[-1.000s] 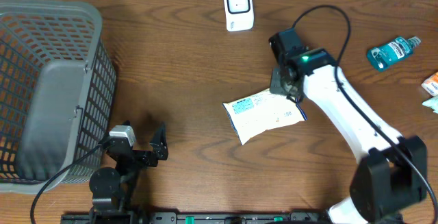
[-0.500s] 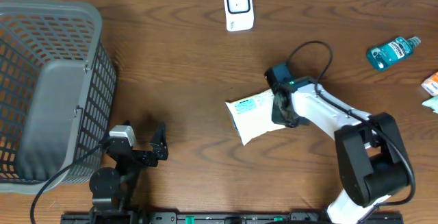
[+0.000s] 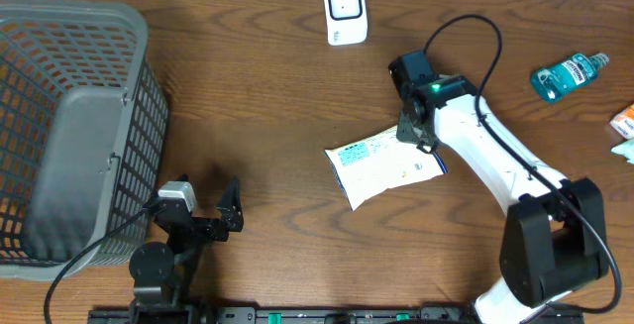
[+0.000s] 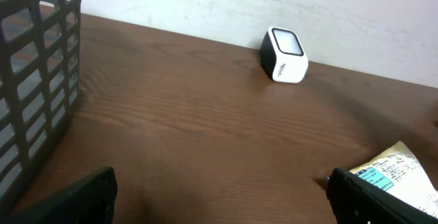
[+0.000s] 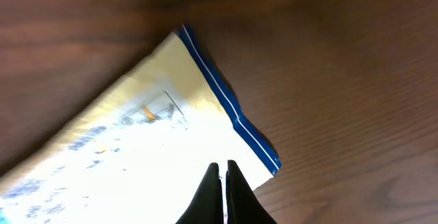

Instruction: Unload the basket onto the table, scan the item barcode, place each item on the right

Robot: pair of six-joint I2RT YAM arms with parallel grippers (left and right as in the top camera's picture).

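My right gripper (image 5: 222,177) has its jaws pressed tight together, with nothing that I can see between them. The tips hang over the white bag (image 5: 137,142), and I cannot tell if they touch it. The bag is so bright here that its print is a blur. Only its blue edge looks sharp. From above, my right arm (image 3: 485,156) hides the bag's back right corner. The bag lies flat near the middle of the table (image 3: 267,116).

My left gripper (image 3: 203,213) has its jaws wide apart and holds nothing. It sits near the front edge, beside the basket (image 3: 99,12).

The scanner (image 3: 345,10) stands at the back edge, well apart from the bag. A green bottle (image 3: 568,72) lies near the back right corner. Two small things (image 3: 624,124) at the right edge are cut off, and I cannot tell what they are.
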